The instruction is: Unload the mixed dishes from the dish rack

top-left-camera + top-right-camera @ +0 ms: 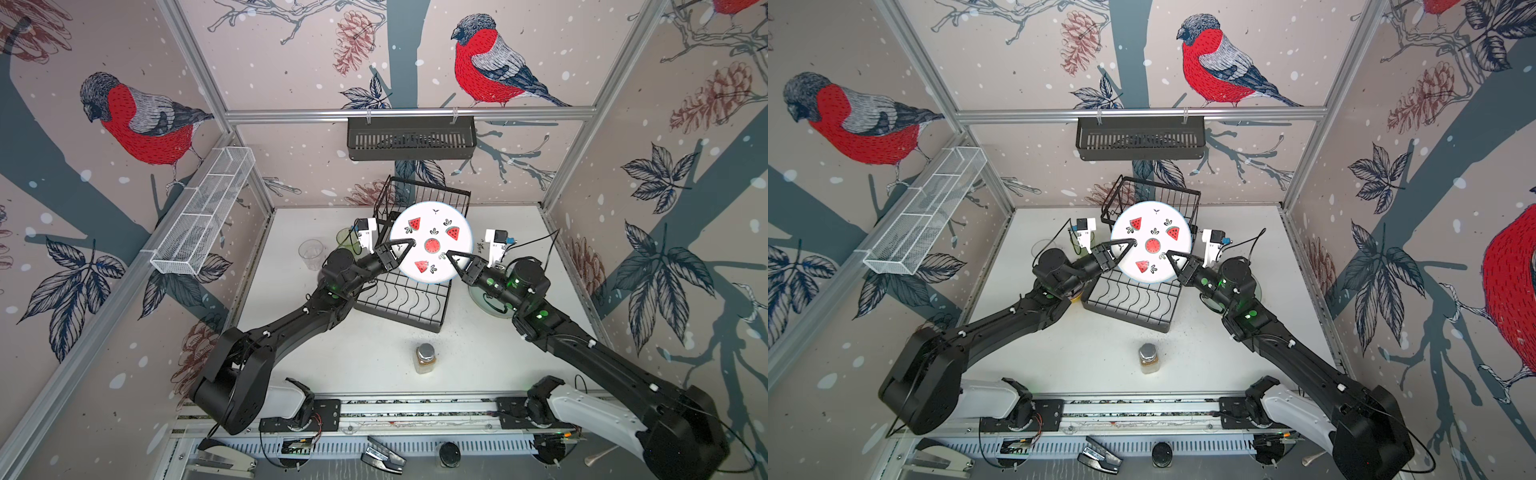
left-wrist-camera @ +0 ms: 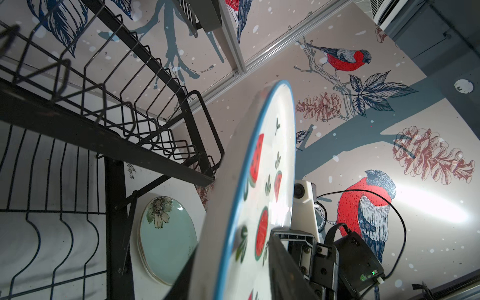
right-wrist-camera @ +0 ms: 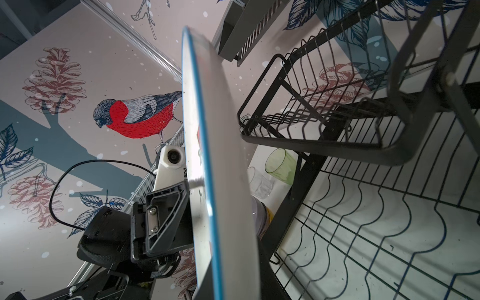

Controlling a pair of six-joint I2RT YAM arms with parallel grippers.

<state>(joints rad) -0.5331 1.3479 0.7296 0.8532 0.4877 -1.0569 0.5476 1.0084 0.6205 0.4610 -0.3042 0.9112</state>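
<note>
Watermelon plate (image 1: 431, 227): round, glossy white glaze, thin blue rim, red slice prints with small dark sprigs. It is held in the air, steeply tilted with its face toward the robot's side, over the dish rack (image 1: 399, 321), which stands near the middle of the table's (image 1: 365, 357) far edge.

Rack: black wire, raised slotted tier, wavy-wired flat lower tier.

Right fingers (image 1: 459, 257) are closed on the plate's near-right rim. Left fingers (image 1: 399, 243) straddle the near-left rim; pinching or loose, cannot tell.

Pale green plate (image 2: 168, 241), smooth with a flower print, lies flat on the table at the rack's right side. Green tumbler (image 3: 281, 166) and clear tumbler (image 1: 311, 252), both translucent, sit left of the rack.
</note>
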